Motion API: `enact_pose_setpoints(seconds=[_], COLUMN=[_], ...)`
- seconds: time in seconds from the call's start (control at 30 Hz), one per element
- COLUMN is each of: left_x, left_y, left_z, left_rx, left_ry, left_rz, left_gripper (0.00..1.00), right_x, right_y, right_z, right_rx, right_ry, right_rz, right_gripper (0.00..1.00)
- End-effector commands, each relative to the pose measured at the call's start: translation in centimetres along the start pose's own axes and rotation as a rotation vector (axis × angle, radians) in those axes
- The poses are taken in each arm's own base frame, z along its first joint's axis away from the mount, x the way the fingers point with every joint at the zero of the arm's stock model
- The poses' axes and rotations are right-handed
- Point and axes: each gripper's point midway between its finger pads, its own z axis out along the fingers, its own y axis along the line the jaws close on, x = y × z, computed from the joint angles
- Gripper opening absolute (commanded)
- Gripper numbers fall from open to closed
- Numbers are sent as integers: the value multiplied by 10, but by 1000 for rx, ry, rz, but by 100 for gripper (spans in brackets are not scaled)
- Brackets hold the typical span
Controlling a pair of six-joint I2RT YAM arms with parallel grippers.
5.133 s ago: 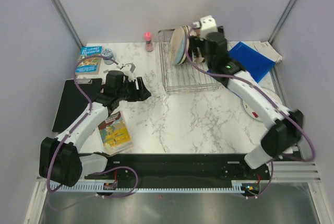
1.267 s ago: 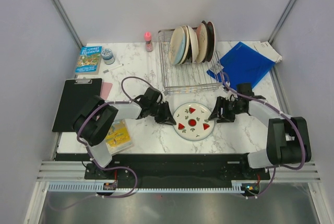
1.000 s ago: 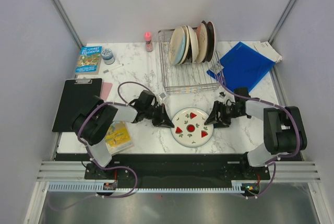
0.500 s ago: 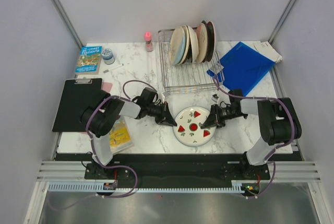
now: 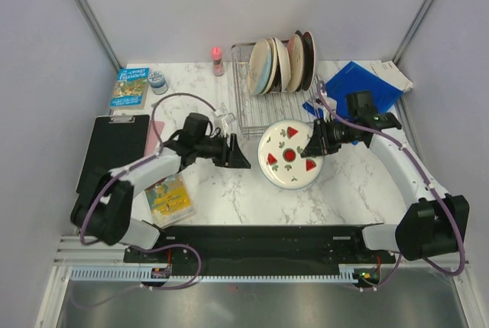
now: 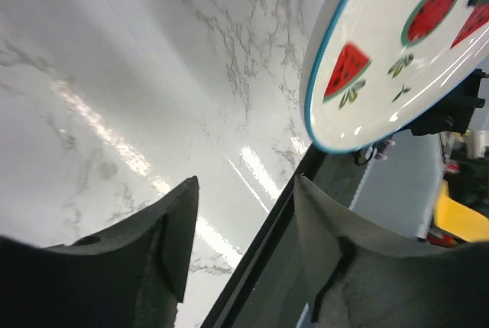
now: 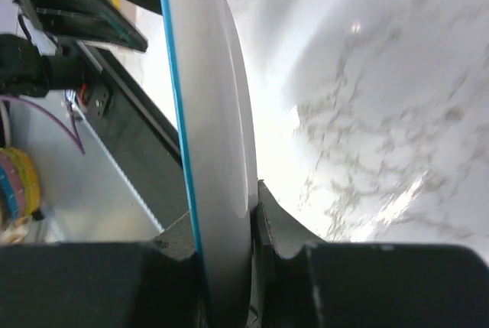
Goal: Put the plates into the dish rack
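The left gripper (image 5: pixel 235 157) has dark, matte, padded fingers. Its jaws are parted wide with nothing between them, above the glossy, grey-veined marble table (image 5: pixel 229 190). At its 3 o'clock, not touching it, is the plate (image 5: pixel 290 154): round, glazed white, blue-edged, printed with red watermelon wedges. The right gripper (image 5: pixel 315 147) is clamped on the plate's 3 o'clock rim and holds it tilted, off the table.

Half a second ago the plate sat lower between both grippers. It is now raised, and the left gripper has drawn back.

The silver wire dish rack (image 5: pixel 279 118) lies at the plate's 12 o'clock. Several racked plates (image 5: pixel 279 64) stand on edge in its far half. A flat blue folder (image 5: pixel 359 91) lies at the rack's 3 o'clock.
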Motion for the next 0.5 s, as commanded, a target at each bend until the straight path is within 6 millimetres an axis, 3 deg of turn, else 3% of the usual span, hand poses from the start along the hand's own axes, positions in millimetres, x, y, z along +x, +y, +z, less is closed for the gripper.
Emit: enact_pose_setpoints(seconds=[0.0, 0.07, 0.1, 0.13, 0.17, 0.2, 0.23, 0.27, 0.3, 0.33, 0.4, 0.43, 0.47], left_x=[-23, -32, -38, -42, -52, -56, -61, -67, -71, -75, -81, -84, -86], left_y=[-10, -4, -8, -7, -2, -1, -1, -2, -3, -3, 0, 1, 4], left_z=[-56, -70, -77, -80, -86, -88, -90, -94, -97, -102, -109, -114, -117], left_rx=[-97, -179, -198, -220, -278, -299, -316, -331, -343, -362, -403, -419, -435], left_ry=[-117, -171, -204, -222, -252, -261, -272, -290, -305, -329, -349, -364, -372], left_rz=[279, 347, 377, 385, 377, 369, 363, 371, 377, 384, 400, 407, 401], left_gripper=[68, 73, 80, 87, 97, 100, 100, 100, 100, 100, 100, 100, 100], right_x=[-78, -113, -140, -158, -186, -218, -236, -256, -293, -309, -354, -364, -378], right_y=[62, 73, 94, 88, 77, 94, 80, 77, 84, 69, 72, 56, 54], right_z=[-29, -19, -25, -13, -14, -26, -10, -9, -26, -10, -26, -10, -14], right_rx=[-46, -10, -9, 21, 125, 138, 172, 202, 270, 301, 407, 476, 542], right_ry=[-166, -225, -285, -294, -366, -455, -465, -512, -641, -654, -821, -833, -904], right_rz=[-167, -227, -282, -289, -302, -340, -329, -334, -359, -343, -344, -337, -329], right_gripper=[0, 0, 0, 0, 0, 0, 0, 0, 0, 0, 0, 0, 0])
